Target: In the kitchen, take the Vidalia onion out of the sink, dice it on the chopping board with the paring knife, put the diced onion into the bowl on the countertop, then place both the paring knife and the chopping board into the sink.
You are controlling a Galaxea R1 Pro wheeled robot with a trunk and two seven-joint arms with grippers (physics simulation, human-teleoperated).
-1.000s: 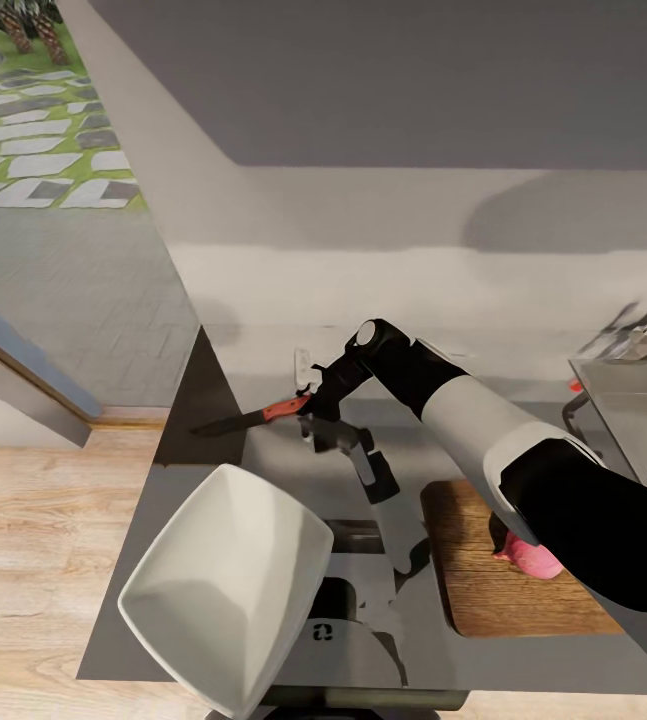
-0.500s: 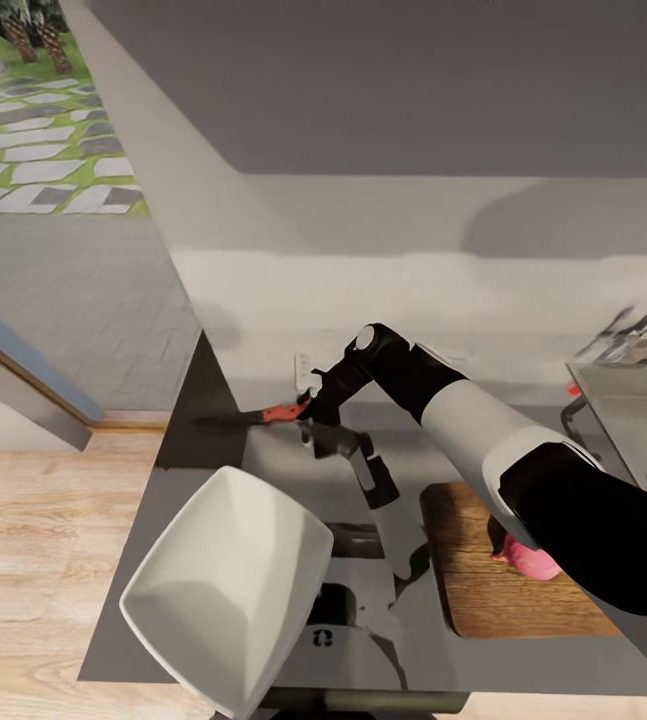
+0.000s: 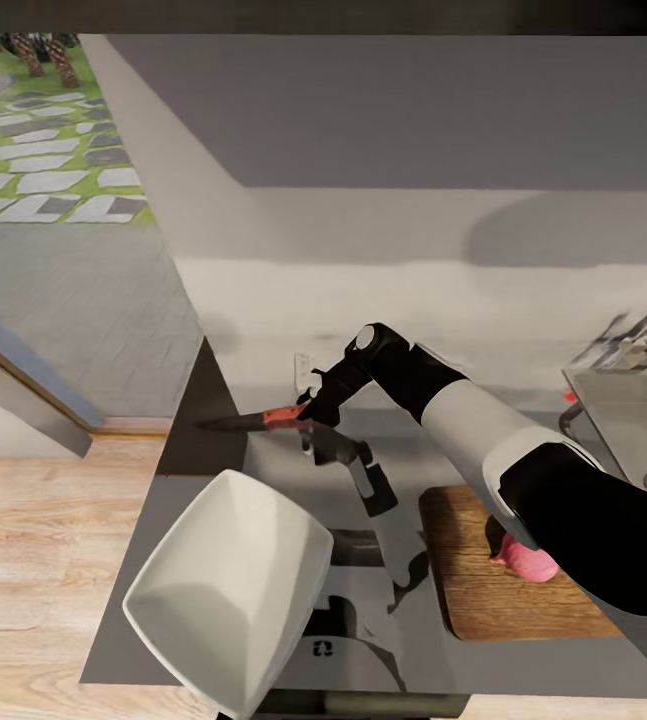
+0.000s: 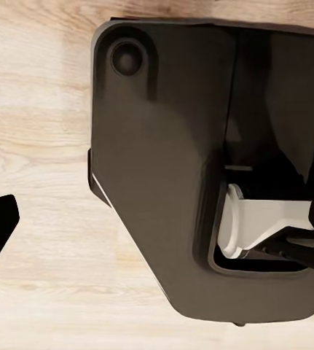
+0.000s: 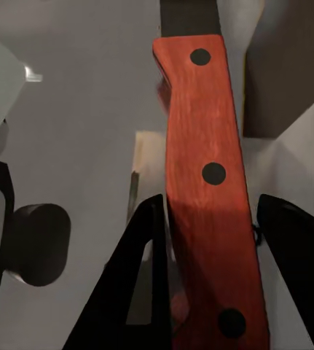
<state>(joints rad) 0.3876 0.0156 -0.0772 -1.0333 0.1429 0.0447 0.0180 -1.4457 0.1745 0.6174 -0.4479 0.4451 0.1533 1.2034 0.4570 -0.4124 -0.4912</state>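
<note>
paring knife [image 5: 207, 175]: smooth red handle with a faint wood grain and three dark rivets; blade dark and matt
chopping board [image 3: 483, 585]: brown wood, visible grain
bowl [image 3: 228, 590]: white, smooth, soft sheen
countertop [image 3: 293, 470]: grey, reflective
sink [image 3: 623, 415]: brushed steel
floor [image 3: 23, 560]: pale wood planks

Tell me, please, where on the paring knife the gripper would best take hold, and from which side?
Grip the paring knife by its red handle, coming from the butt end, opposite the dark blade. The handle is long and flat-sided, so the fingers can close across it. The right gripper already straddles it that way.
</note>
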